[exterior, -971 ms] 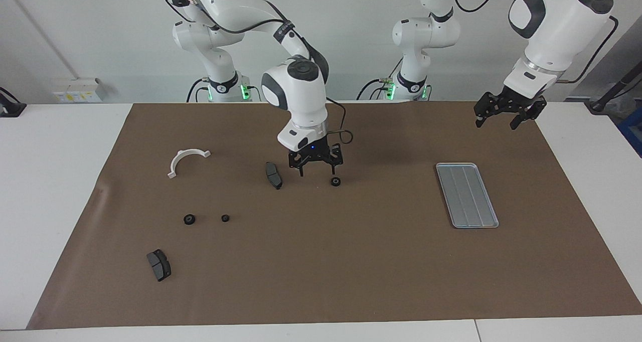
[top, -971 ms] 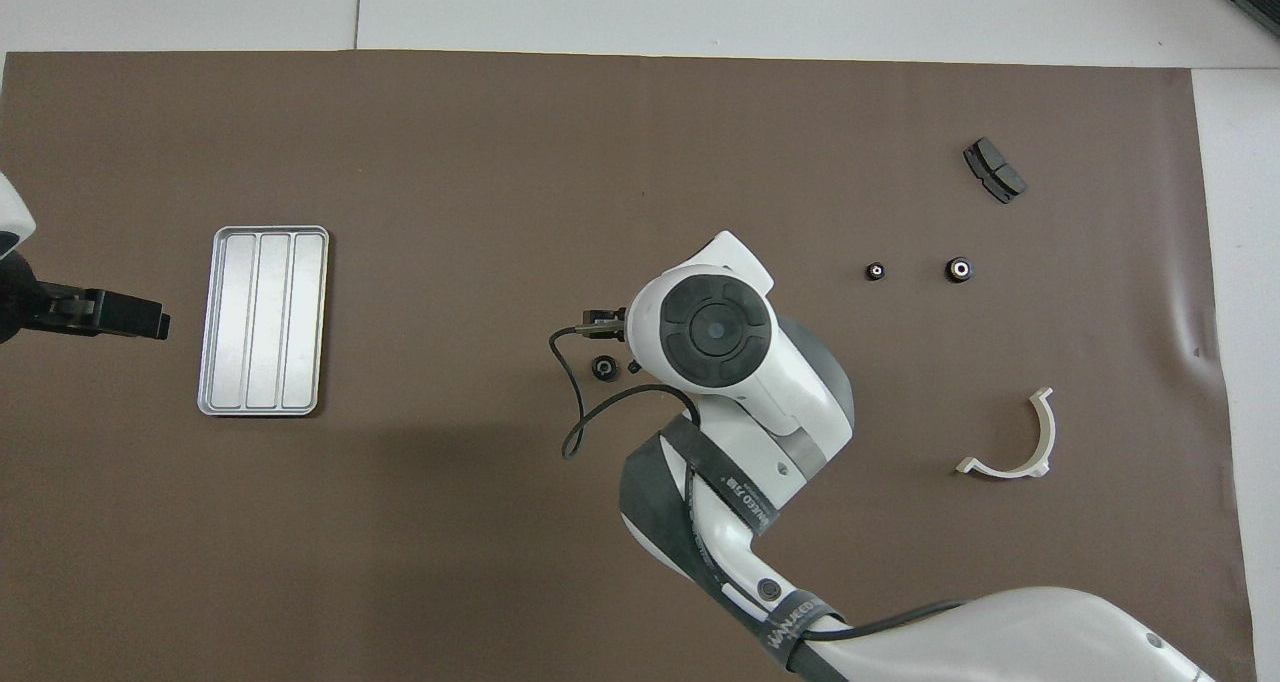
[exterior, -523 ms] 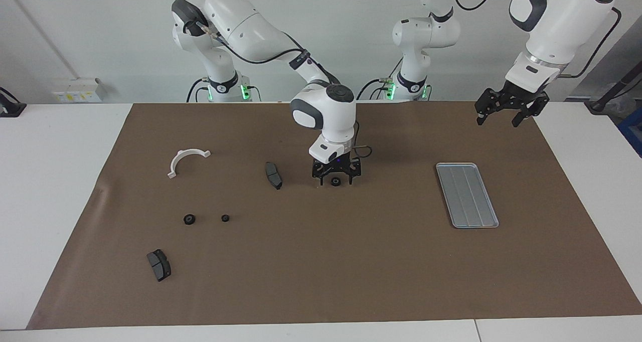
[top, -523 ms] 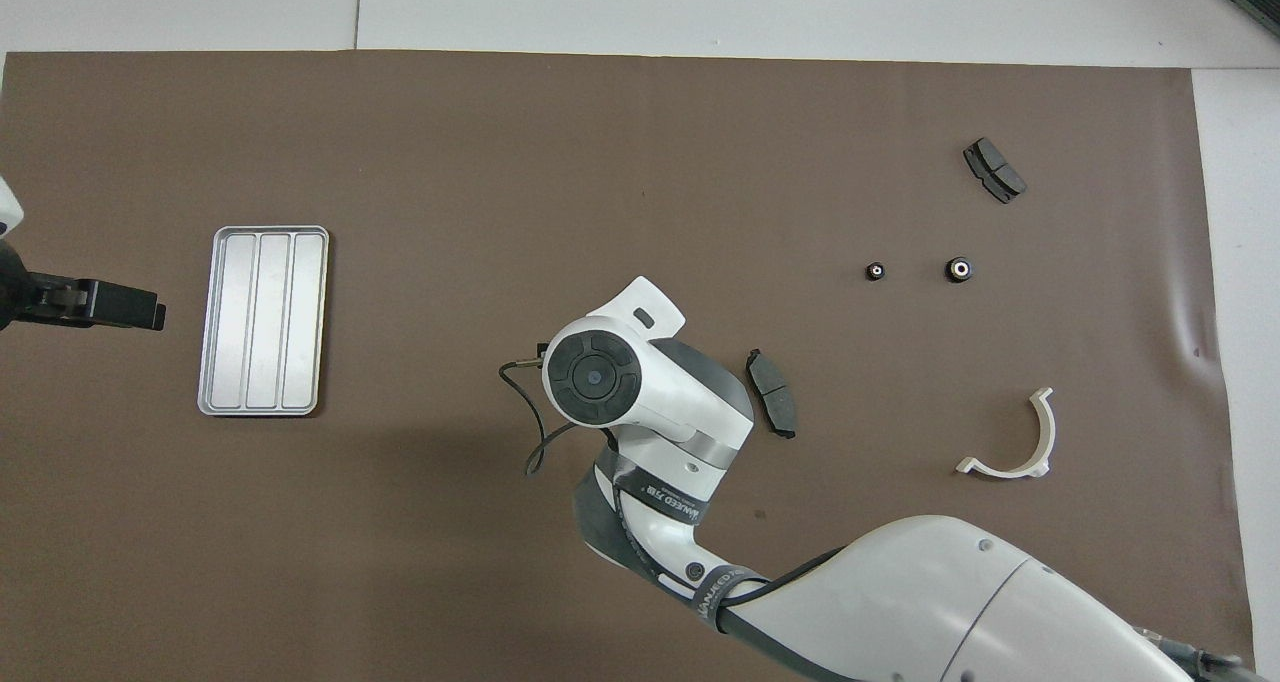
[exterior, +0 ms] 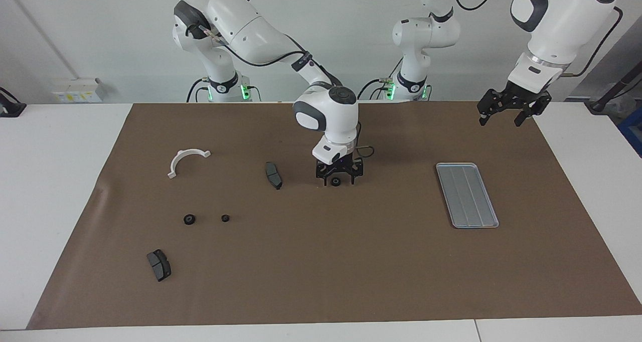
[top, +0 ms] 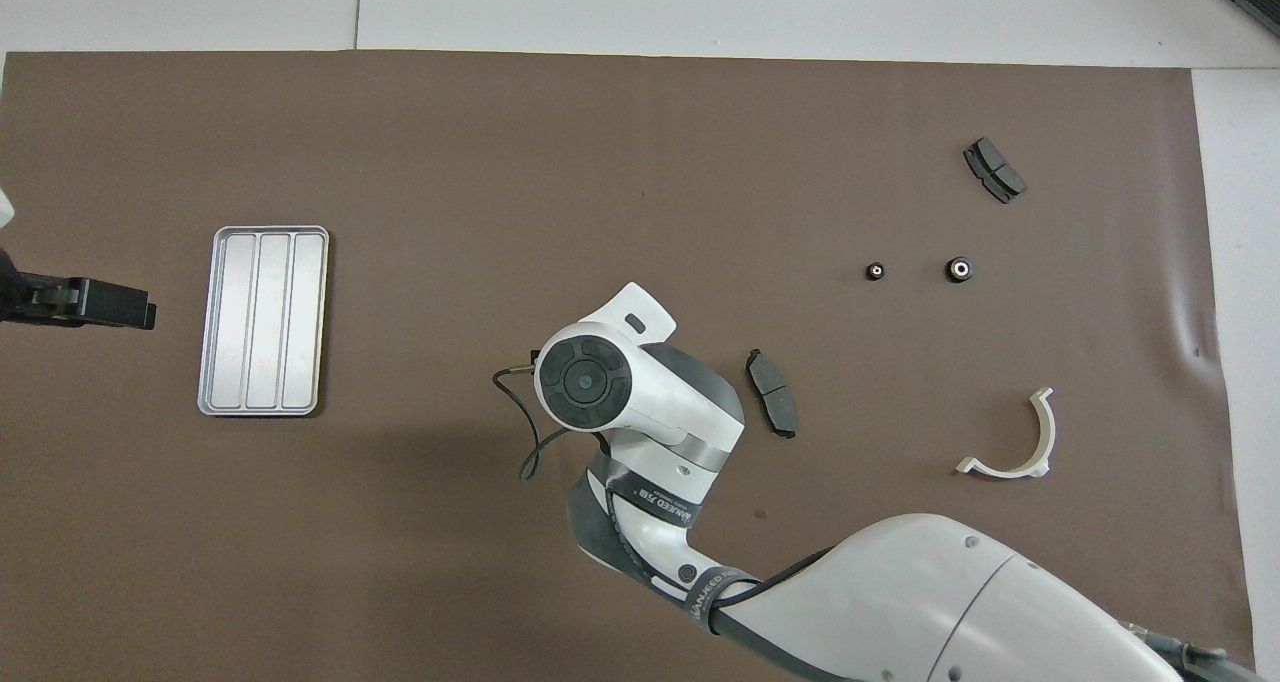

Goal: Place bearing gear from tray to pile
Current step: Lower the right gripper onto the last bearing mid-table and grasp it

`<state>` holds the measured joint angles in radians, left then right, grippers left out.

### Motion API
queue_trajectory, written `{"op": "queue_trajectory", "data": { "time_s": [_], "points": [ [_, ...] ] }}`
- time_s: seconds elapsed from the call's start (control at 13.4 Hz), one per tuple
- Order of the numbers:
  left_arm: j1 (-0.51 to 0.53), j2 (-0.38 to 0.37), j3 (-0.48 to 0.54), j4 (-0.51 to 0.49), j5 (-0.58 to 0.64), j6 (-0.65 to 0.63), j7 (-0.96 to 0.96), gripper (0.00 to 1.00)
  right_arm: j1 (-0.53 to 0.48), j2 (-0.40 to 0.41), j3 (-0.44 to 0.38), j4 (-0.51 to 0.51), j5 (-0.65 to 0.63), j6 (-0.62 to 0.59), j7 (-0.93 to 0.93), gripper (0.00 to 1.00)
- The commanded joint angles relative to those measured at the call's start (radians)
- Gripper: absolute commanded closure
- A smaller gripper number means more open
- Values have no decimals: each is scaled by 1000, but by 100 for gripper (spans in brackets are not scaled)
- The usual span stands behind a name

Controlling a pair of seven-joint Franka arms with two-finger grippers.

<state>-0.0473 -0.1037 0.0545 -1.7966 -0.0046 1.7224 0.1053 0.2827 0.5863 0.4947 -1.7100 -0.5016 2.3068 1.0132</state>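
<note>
A small black bearing gear (exterior: 336, 182) lies on the brown mat about midway between the tray and the pile. My right gripper (exterior: 337, 180) is lowered over it, open, one fingertip on each side of it. In the overhead view the right wrist (top: 585, 382) hides this gear. The silver-grey tray (exterior: 467, 195) (top: 262, 320) holds nothing. The pile, toward the right arm's end, is a white bracket (exterior: 186, 160), two brake pads (exterior: 274, 175) (exterior: 159, 265) and two black gears (exterior: 189, 219) (exterior: 225, 218). My left gripper (exterior: 506, 115) (top: 120, 305) waits open in the air beside the tray.
The brown mat (exterior: 351, 272) covers most of the white table (exterior: 50, 181). The nearest brake pad (top: 772, 407) lies close beside the right wrist. A crease in the mat (top: 1190, 347) shows near the white bracket (top: 1010, 442).
My right gripper moved toward the left arm's end and came down around the lone gear, uncovering the nearby brake pad in the overhead view. The left gripper drifted slightly away from the tray.
</note>
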Motion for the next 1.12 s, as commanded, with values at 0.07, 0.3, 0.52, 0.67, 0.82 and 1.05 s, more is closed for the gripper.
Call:
{"op": "queue_trajectory", "data": {
  "time_s": [0.07,0.3,0.52,0.67,0.82,1.05],
  "points": [
    [12,-11,-2,5,23,-18,-15,0,-13,-2,16,-6,-28,-24,-1,27],
    [3,-11,-4,5,23,-17,-15,0,-13,0,24,-11,-22,-12,1,38],
    [4,-11,-2,5,23,-17,-15,0,-13,0,28,-11,-18,-21,-1,38],
    [4,-11,-4,5,23,-17,-15,0,-14,-3,28,-25,-17,-27,-1,38],
    [4,-11,-2,5,23,-17,-15,0,-16,-5,28,-28,-17,-32,-2,38],
    [4,-11,-2,5,23,-17,-15,0,-17,-11,28,-28,-17,-40,-2,40]
  ]
}}
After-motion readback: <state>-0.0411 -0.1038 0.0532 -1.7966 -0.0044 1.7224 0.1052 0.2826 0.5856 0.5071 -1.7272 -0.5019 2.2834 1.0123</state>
